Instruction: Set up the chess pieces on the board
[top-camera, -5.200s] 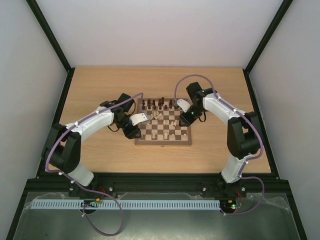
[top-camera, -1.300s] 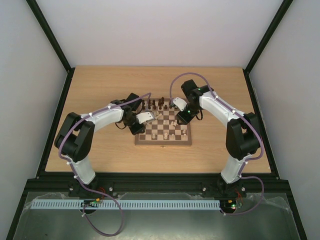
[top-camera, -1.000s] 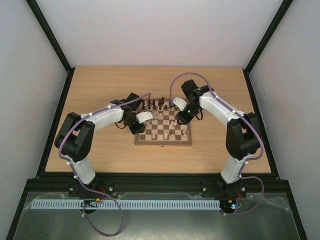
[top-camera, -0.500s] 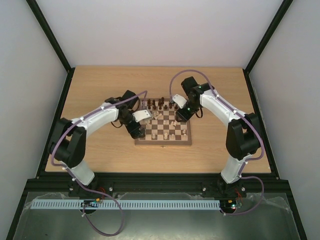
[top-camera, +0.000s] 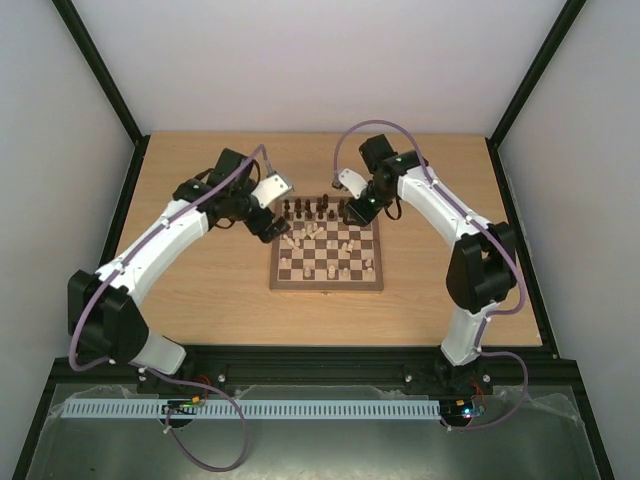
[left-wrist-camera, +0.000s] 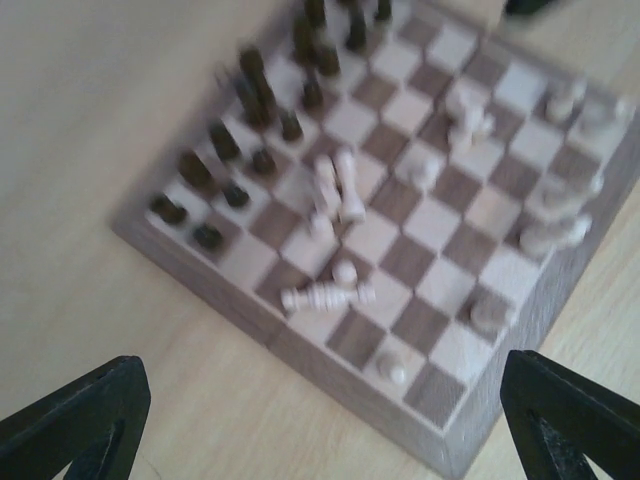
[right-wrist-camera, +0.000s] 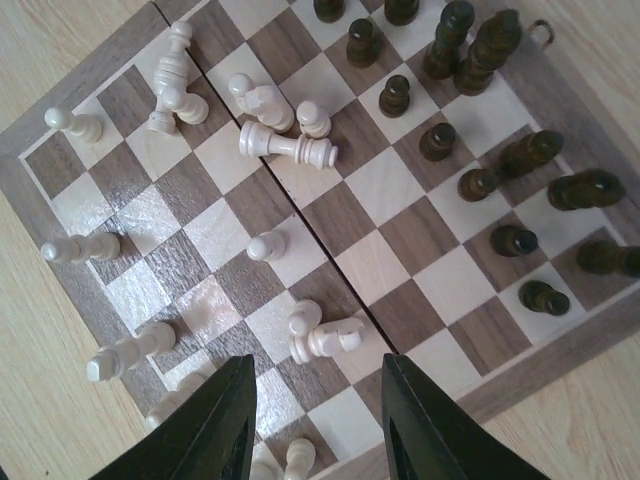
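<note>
The board (top-camera: 325, 286) lies mid-table. Dark chess pieces (top-camera: 320, 208) stand in its two far rows; pale chess pieces (top-camera: 345, 245) are scattered over the rest, some toppled. My left gripper (top-camera: 271, 193) hovers off the board's far-left corner, open and empty; its wrist view shows the board (left-wrist-camera: 250, 310), dark pieces (left-wrist-camera: 255, 85) and a fallen pale piece (left-wrist-camera: 325, 295) ahead of the gripper (left-wrist-camera: 320, 440). My right gripper (top-camera: 350, 184) hangs above the far edge, open and empty. Its jaws (right-wrist-camera: 315, 420) frame a fallen pale knight (right-wrist-camera: 335, 338); a pale piece (right-wrist-camera: 290, 147) lies farther off.
Light wooden tabletop (top-camera: 200, 290) surrounds the board on all sides. Black frame posts and white walls enclose the table. Both arms reach in from the near edge, their elbows (top-camera: 480, 270) outside the board's sides.
My left gripper has opened wide and lifted back from the board's left side toward the far left. The right gripper has drifted toward the board's far edge.
</note>
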